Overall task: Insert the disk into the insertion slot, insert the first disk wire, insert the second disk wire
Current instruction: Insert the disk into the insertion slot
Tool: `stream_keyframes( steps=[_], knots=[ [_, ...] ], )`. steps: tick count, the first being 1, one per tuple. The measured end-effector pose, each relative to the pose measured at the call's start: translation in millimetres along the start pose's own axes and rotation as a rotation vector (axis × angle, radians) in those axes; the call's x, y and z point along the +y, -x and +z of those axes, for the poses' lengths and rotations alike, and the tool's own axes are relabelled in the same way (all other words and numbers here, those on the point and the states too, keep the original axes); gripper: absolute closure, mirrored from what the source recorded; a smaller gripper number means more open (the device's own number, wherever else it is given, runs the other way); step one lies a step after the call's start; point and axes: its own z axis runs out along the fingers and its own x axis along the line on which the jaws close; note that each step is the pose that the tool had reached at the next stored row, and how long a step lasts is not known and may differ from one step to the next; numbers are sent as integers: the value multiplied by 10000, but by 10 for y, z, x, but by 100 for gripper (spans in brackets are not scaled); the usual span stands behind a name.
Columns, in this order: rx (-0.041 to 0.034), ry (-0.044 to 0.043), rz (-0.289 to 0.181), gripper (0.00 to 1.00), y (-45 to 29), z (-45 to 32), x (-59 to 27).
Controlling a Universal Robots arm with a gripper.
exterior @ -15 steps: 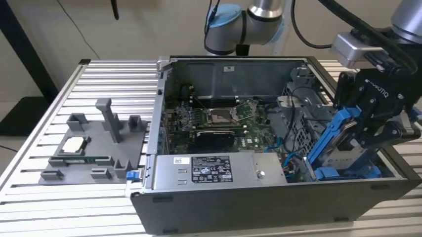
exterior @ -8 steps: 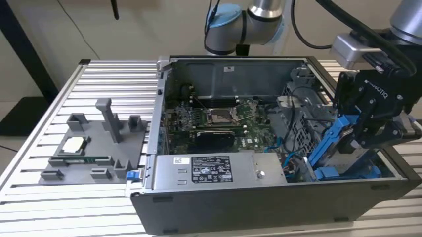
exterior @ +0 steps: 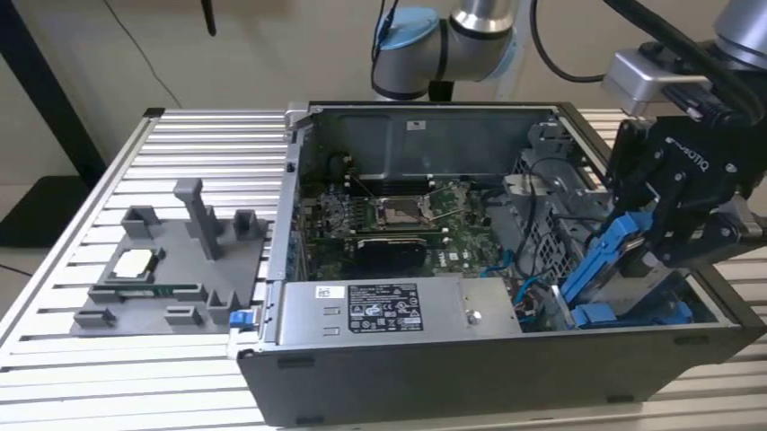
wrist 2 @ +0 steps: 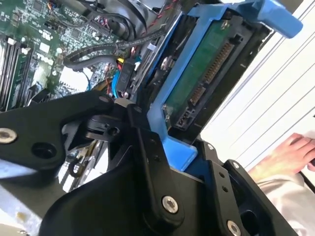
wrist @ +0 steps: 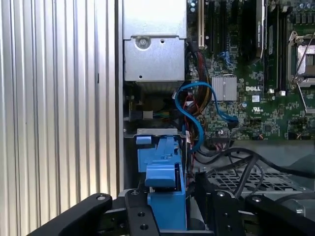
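My black gripper (exterior: 671, 224) is shut on the disk (exterior: 613, 256), a drive in a bright blue carrier frame that stands steeply tilted at the front corner of the open computer case, on the exterior view's right. Its lower end dips toward the insertion slot (exterior: 641, 316), a bay with blue clips. In the second wrist view the disk (wrist 2: 204, 73) shows its green circuit board and connectors, with the gripper (wrist 2: 184, 169) clamped across the blue frame. In the first wrist view the gripper (wrist: 177, 216) holds the blue frame (wrist: 166, 199) just above the slot's blue clip (wrist: 156, 151). A loose blue wire (wrist: 194, 115) loops beside the bay.
The grey labelled power-supply box (exterior: 396, 307) sits along the case's front wall, with the motherboard (exterior: 396, 220) behind it. A grey fixture plate (exterior: 168, 269) lies on the slatted table at the exterior view's left. A person's hand (wrist 2: 290, 155) rests beyond the case.
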Motion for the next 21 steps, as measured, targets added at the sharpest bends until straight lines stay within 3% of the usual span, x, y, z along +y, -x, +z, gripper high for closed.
stream_keyframes(
  steps=[4, 5, 6, 8, 12, 14, 16, 21],
  knots=[
    [-243, 5, 128, 49, 0, 5, 21],
    [-270, 6, 159, 49, 1, 6, 23],
    [-300, 6, 192, 43, 1, 9, 26],
    [-359, 6, 255, 43, 2, 13, 31],
    [-391, 5, 361, 45, 3, 21, 36],
    [-399, 4, 410, 58, 4, 25, 37],
    [-396, 3, 456, 64, 2, 26, 38],
    [-415, 28, 497, 67, 4, 22, 38]
  ],
)
